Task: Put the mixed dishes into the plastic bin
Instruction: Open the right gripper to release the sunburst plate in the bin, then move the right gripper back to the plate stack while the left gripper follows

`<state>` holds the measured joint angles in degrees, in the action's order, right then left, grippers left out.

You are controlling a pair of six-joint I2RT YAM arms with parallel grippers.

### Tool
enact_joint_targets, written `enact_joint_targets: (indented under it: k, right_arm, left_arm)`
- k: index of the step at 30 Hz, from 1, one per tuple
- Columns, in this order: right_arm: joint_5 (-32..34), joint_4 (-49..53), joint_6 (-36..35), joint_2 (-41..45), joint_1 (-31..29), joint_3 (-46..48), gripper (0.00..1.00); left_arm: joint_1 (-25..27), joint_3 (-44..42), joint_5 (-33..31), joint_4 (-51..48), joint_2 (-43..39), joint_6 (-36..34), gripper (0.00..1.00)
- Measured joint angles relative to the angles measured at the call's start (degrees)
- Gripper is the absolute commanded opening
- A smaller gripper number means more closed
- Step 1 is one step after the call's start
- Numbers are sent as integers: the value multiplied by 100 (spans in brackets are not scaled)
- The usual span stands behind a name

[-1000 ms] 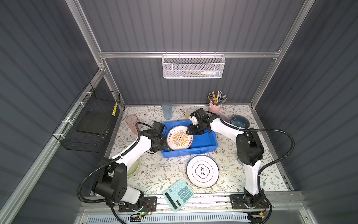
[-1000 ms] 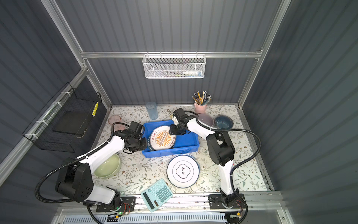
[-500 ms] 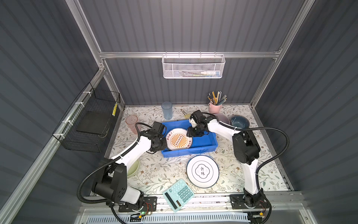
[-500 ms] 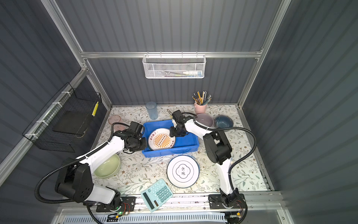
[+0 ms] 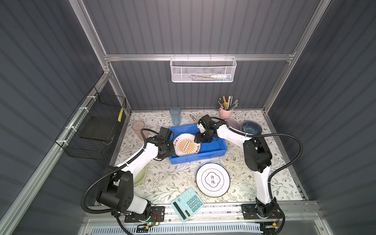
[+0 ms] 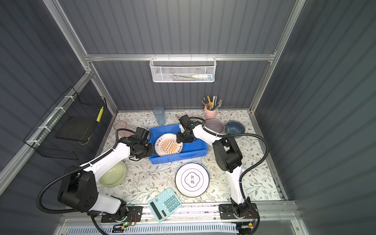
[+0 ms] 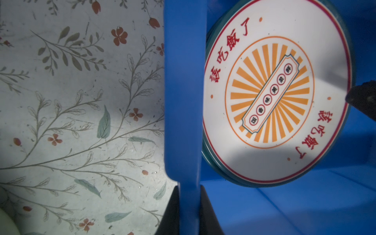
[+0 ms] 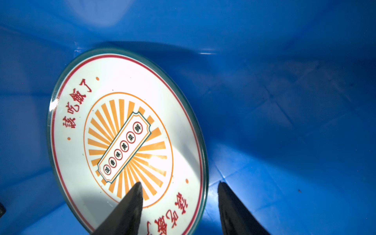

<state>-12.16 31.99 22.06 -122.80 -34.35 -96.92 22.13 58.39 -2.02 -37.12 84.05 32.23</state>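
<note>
My left fingers [image 7: 170, 219] clench the bin [image 7: 183, 101] wall to steady it. My right fingers [image 8: 126, 211] gape astride the plate [image 8: 122, 142] rim, plate resting inside.

Pale-green bowl [image 5: 141, 175]: about half hidden under the left arm in a top view. Pink bowl [image 5: 235, 124]: partly covered by the right arm. Pink tumbler [image 5: 138, 127]: lower part crossed by a cable. Left claw [image 7: 189, 213]: fingers cut off at the wrist picture's edge, astride the wall of the blue bin [image 7: 183, 101]. Orange-rayed plate [image 8: 126, 142]: one side cropped in the right wrist view. White mesh basket [image 5: 203, 71]: contents too small to tell.
</note>
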Motion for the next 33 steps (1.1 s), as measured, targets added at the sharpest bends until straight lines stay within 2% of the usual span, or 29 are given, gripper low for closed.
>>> enact_joint_targets:
  k: [25,30,33]
  right_arm:
    - [-168,129,72,-243,-105,-264,63]
    - [-146,142,85,-243,-105,-267,64]
    - [-59,221,79,-212,-87,-264,65]
  left_arm:
    - [-2,-48,4,66,-31,42,15]
    - [-13,-48,7,87,-31,63,22]
    - [-24,-46,9,151,-31,98,31]
